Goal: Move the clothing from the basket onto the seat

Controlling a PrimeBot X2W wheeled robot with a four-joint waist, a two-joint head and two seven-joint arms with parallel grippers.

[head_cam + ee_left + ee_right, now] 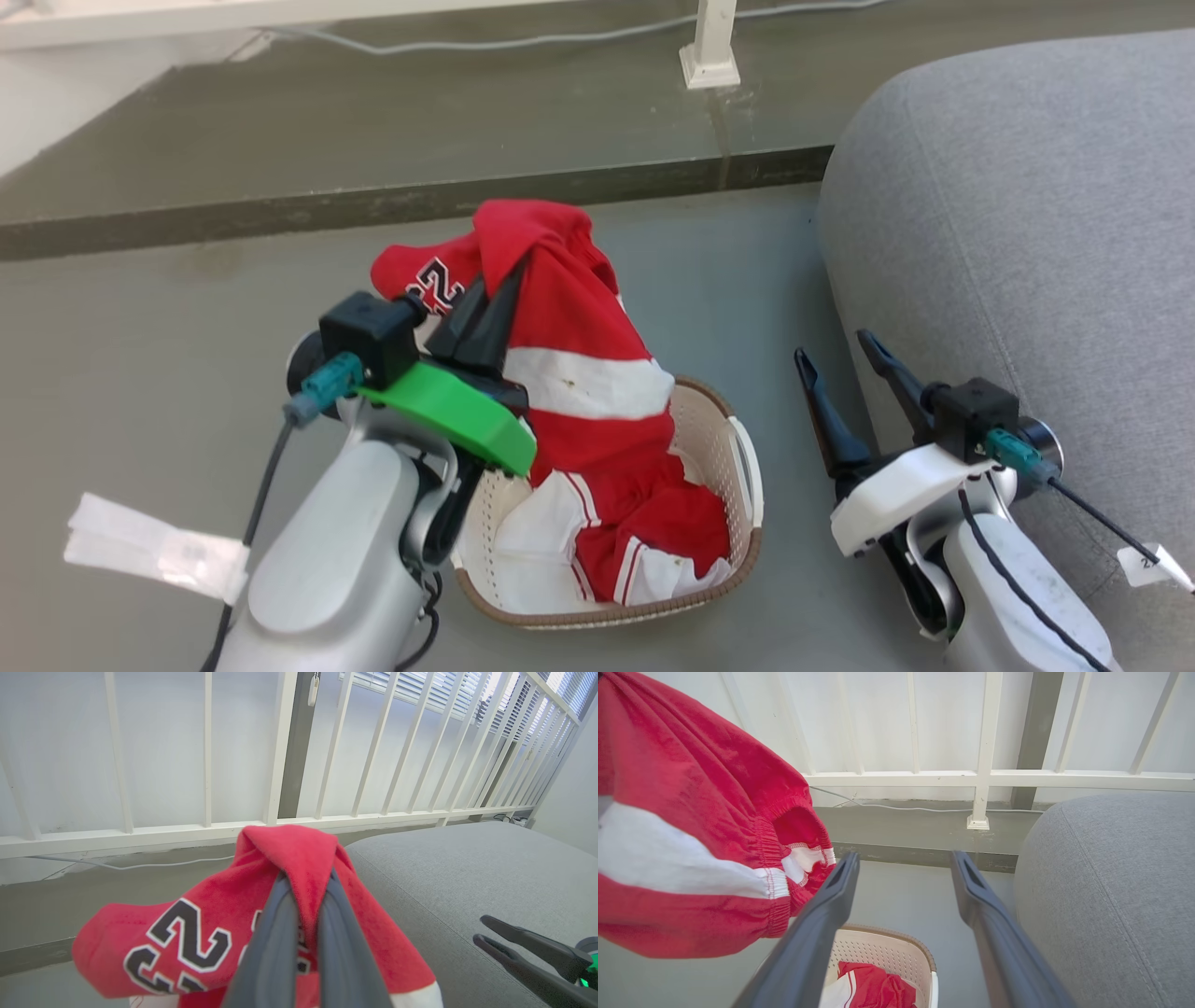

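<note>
one garment of the clothing (579, 317) hangs over the basket (739, 448), head view; right gripper (833, 347) gapes empty by the seat (1027, 233). left wrist view: left gripper (307, 876) clamps red fabric. right wrist view: more lies in the basket. mid-lift, i judge; next needs a swing onto the seat.

Bare floor (766, 280) lies open between the basket (714, 448) and the seat (1027, 233). Red clothing (569, 308) hangs over the basket's mouth, blocking most of it.

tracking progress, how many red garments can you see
2: the lifted garment hangs from the left gripper above the basket; the second garment lies inside it. More may hide underneath.
</note>
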